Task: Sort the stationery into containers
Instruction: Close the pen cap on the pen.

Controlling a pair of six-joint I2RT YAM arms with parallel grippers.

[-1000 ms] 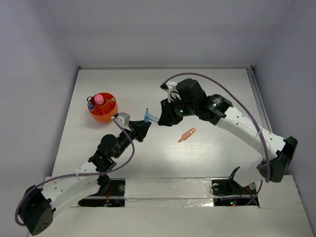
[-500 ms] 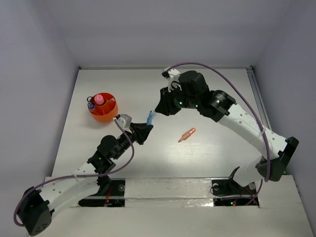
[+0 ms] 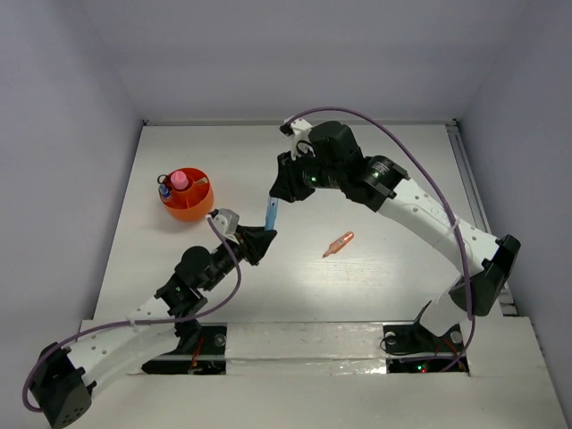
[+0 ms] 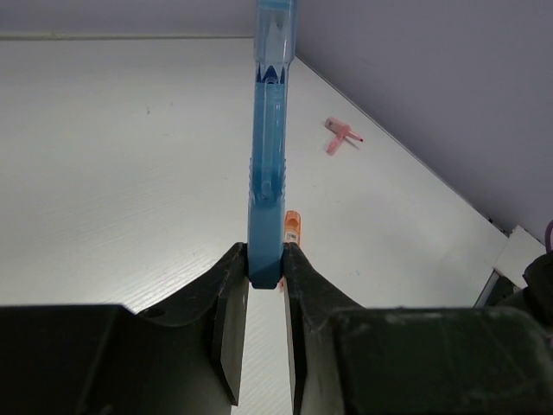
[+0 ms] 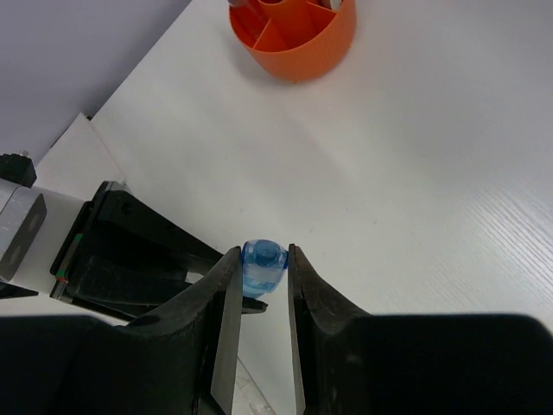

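A light blue marker hangs over the middle of the table, held at both ends. My left gripper is shut on its lower end; in the left wrist view it rises steeply out of the left gripper. My right gripper is shut on the capped upper end. An orange marker lies on the table to the right, apart from both grippers. The orange-red cup stands at the left with a pink tube and a blue-white marker inside.
A small pink piece lies on the table near the wall in the left wrist view. Grey walls close in the table on three sides. In the right wrist view the cup is beyond the left arm's black fingers.
My right gripper has moved up and to the left over the last second. The light blue marker has swung from slanted to nearly in line between both grippers. The left gripper barely shifted.
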